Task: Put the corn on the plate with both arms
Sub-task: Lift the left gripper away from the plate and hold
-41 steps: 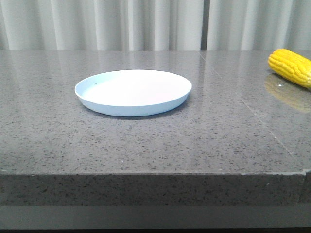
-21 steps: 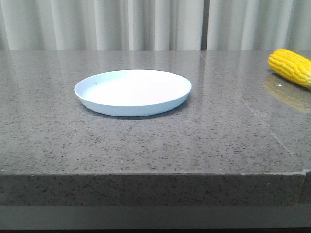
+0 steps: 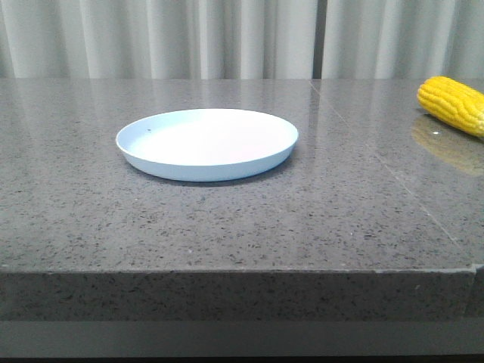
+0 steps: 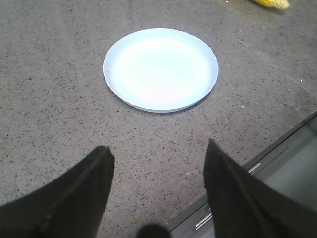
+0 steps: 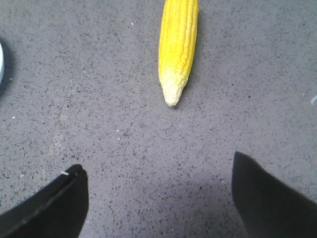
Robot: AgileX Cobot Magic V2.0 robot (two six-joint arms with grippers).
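The pale blue-white plate (image 3: 207, 142) sits empty at the table's middle; it also shows in the left wrist view (image 4: 161, 68). The yellow corn (image 3: 452, 104) lies at the far right of the table, cut by the frame edge. In the right wrist view the corn (image 5: 178, 45) lies lengthwise with its pale tip toward my right gripper (image 5: 158, 166), which is open, empty and apart from it. My left gripper (image 4: 158, 148) is open and empty above the table's front edge, short of the plate. Neither gripper shows in the front view.
The grey speckled stone table (image 3: 242, 219) has a front edge near the camera, which also shows in the left wrist view (image 4: 277, 148). White curtains (image 3: 227, 38) hang behind the table. A sliver of the plate's rim (image 5: 1, 62) shows in the right wrist view.
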